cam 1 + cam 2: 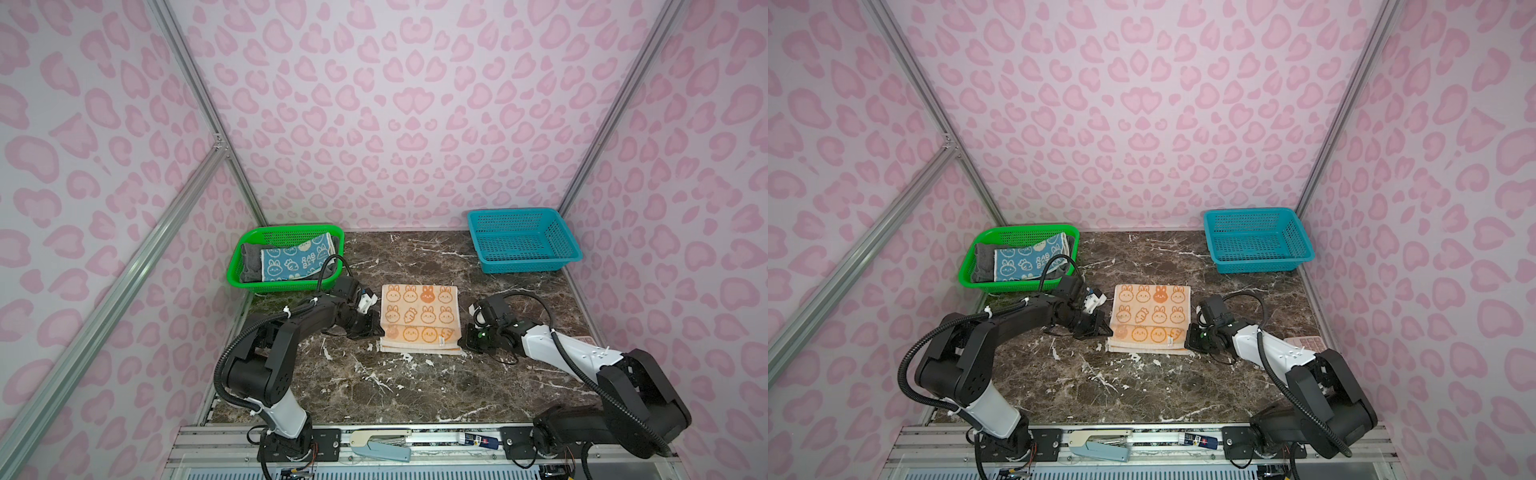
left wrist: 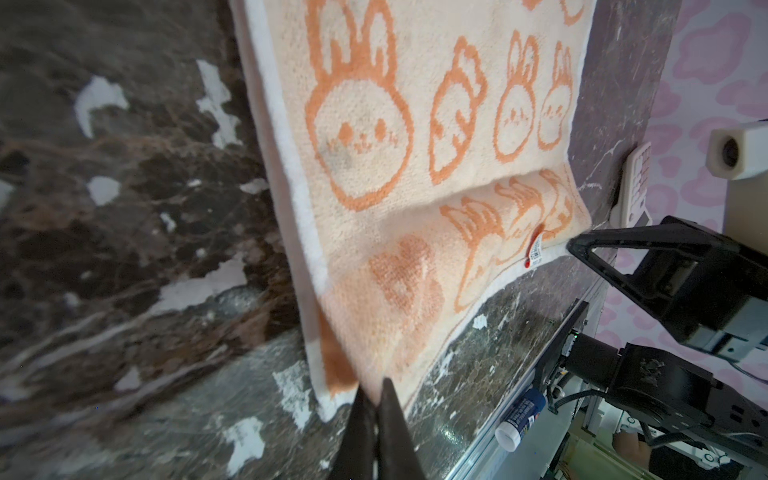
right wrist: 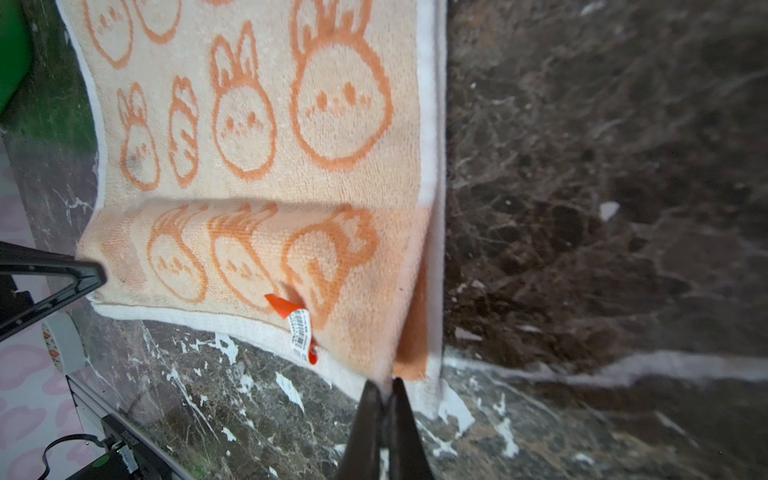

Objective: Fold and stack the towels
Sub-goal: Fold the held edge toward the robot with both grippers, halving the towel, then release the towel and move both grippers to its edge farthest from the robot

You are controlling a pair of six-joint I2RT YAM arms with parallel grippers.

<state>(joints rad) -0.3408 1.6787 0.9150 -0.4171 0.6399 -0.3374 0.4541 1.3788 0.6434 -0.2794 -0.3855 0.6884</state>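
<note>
The orange-cream towel lies flat mid-table, its near strip raised along a crease. My left gripper is shut on its near left corner. My right gripper is shut on its near right corner, close to the red tag. The rabbit cloth fills both wrist views. A blue rabbit towel lies over a dark-grey towel in the green basket at the back left.
A teal basket stands at the back right with nothing in it. A pinkish keypad lies beside the right arm. On the front rail lie a stapler and a small tube. Pink walls enclose three sides.
</note>
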